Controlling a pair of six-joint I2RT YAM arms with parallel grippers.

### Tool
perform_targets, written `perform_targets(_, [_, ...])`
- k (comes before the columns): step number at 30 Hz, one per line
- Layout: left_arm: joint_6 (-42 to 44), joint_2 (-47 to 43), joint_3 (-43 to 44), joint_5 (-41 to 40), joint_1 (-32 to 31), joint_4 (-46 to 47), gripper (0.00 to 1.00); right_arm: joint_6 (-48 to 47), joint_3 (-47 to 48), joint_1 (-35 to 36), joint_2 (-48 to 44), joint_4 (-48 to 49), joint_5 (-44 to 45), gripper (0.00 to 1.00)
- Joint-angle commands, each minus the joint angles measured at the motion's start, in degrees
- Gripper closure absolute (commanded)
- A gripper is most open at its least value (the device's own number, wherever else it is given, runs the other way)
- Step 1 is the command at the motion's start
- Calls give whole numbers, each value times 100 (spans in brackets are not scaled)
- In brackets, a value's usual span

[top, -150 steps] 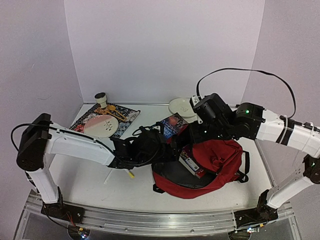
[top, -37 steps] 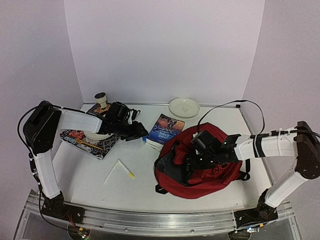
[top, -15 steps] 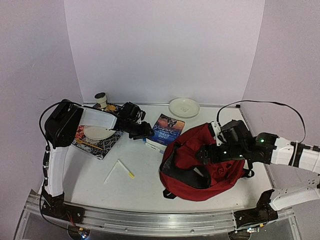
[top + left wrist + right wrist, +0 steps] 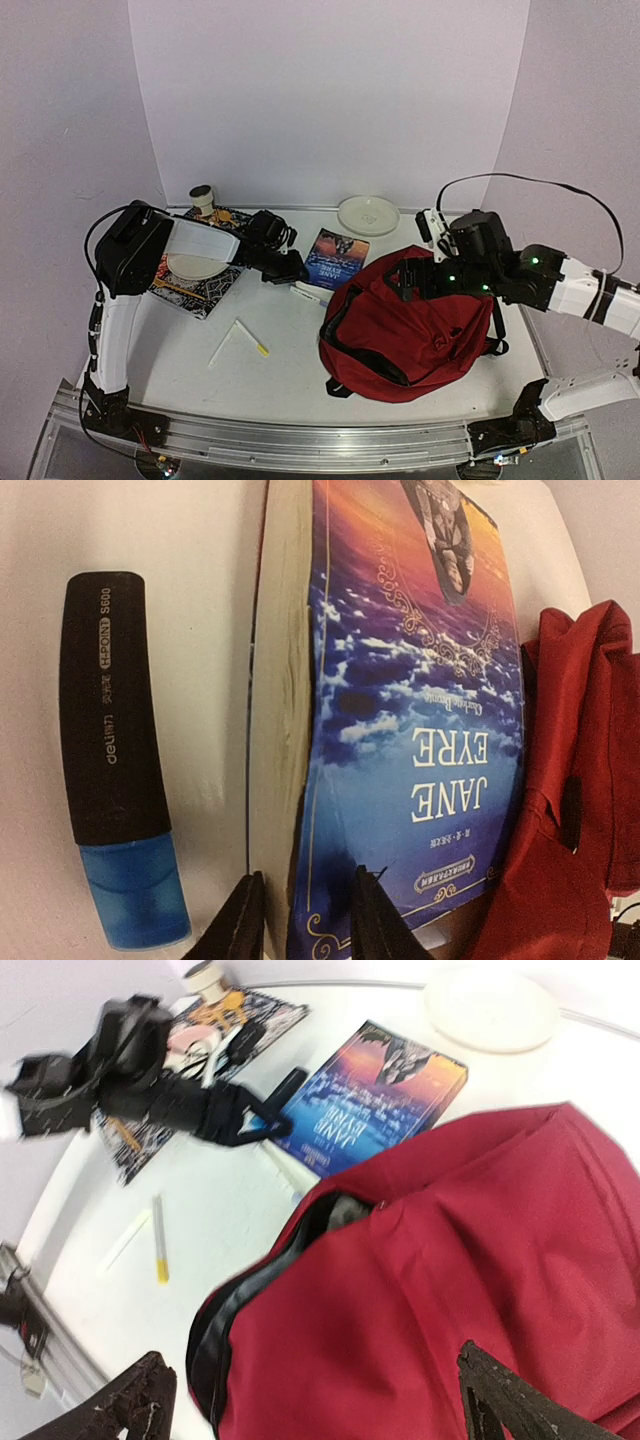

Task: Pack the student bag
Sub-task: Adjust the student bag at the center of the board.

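Note:
The student bag (image 4: 415,325), dark red with its black-lined mouth open toward the left, lies on the right half of the table and fills the right wrist view (image 4: 450,1290). My right gripper (image 4: 408,283) hovers over its top, open wide with nothing between the fingertips (image 4: 320,1410). A blue "Jane Eyre" book (image 4: 335,257) lies flat just left of the bag. My left gripper (image 4: 287,266) is shut on the book's near corner (image 4: 308,925), one finger against the page edge and one on the cover (image 4: 400,730).
A black highlighter with a blue cap (image 4: 110,750) lies beside the book. A yellow-tipped pen (image 4: 251,338) and a white stick (image 4: 221,346) lie in front. A patterned mat with a plate (image 4: 195,264) and a cup (image 4: 202,196) are at back left. A white plate (image 4: 367,214) sits at the back.
My left gripper has narrowed onto the book's corner. My right gripper has opened wider and drawn back up over the bag, which has slumped slightly.

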Motion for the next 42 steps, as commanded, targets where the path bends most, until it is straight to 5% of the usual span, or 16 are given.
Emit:
perform_targets(1, [97, -58, 79, -72, -81, -140, 82, -99, 728, -203, 805, 185, 343, 2])
perform_targets(6, [59, -293, -196, -60, -80, -139, 100, -196, 1472, -386, 1790, 416, 221, 2])
perform_targets(22, [-157, -945, -1112, -71, -80, 86, 100, 618, 3203, -882, 4519, 662, -17, 5])
perform_targets(36, [-192, -1161, -523, -255, -25, 103, 44, 1055, 4039, -1275, 6070, 600, -359, 18])
perform_targets(42, [-171, -649, 30, -37, -27, 95, 38, 976, 4156, -1284, 6382, 600, -689, 20])
